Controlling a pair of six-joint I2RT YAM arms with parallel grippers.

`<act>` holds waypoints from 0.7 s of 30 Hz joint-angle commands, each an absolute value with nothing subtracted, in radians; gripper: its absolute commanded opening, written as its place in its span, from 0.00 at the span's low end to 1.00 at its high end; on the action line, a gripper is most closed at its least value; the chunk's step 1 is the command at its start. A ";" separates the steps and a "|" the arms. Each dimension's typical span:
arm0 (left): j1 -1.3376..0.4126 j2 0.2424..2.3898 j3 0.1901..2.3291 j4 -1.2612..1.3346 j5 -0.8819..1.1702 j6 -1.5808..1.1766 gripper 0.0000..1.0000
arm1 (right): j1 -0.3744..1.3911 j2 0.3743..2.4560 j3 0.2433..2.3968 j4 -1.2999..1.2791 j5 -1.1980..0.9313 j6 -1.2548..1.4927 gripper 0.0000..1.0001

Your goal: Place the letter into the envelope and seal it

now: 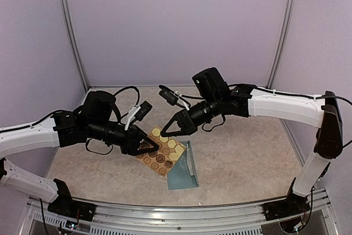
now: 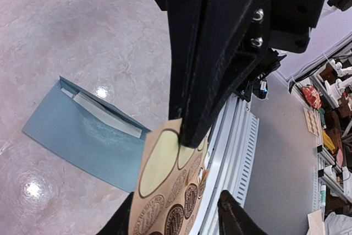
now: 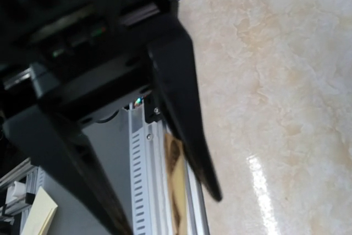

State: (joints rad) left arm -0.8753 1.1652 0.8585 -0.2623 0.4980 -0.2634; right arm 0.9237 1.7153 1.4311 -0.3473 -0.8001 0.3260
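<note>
The teal-blue envelope [image 1: 184, 170] lies flat on the table, and in the left wrist view [image 2: 71, 136] a white edge of the letter [image 2: 107, 116] shows in its open mouth. A tan sheet of round stickers [image 1: 164, 155] is held up off the table, partly over the envelope. My left gripper [image 1: 155, 147] is open around the sheet's left edge, and the sheet [image 2: 165, 174] rises from between its fingers. My right gripper [image 1: 164, 133] is shut on the sheet's top edge. Both of its fingers [image 2: 195, 130] pinch the sheet there. In the right wrist view [image 3: 170, 213] the sheet [image 3: 177, 191] is edge-on between my left gripper's fingers.
The grooved aluminium rail [image 1: 181, 213] runs along the table's near edge, just below the envelope. Purple walls and metal posts [image 1: 74, 37] close the back and sides. Cables [image 1: 129, 94] hang off both wrists above the table's middle.
</note>
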 commanded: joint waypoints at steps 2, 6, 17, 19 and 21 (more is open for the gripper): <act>-0.886 1.176 0.853 -0.189 0.549 -0.275 0.31 | 0.920 1.670 1.423 -0.337 -0.825 0.319 0.00; -0.890 1.177 0.832 -0.144 0.578 -0.300 0.11 | 0.920 1.661 1.417 -0.329 -0.814 0.325 0.00; -0.890 1.070 0.757 0.057 0.562 -0.417 0.00 | 0.877 1.537 1.250 -0.174 -0.767 0.409 0.44; -0.890 1.054 0.753 0.081 0.557 -0.432 0.00 | 0.877 1.520 1.218 -0.137 -0.798 0.423 0.48; -0.889 1.040 0.753 0.094 0.556 -0.441 0.00 | 0.877 1.503 1.185 -0.092 -0.825 0.436 0.49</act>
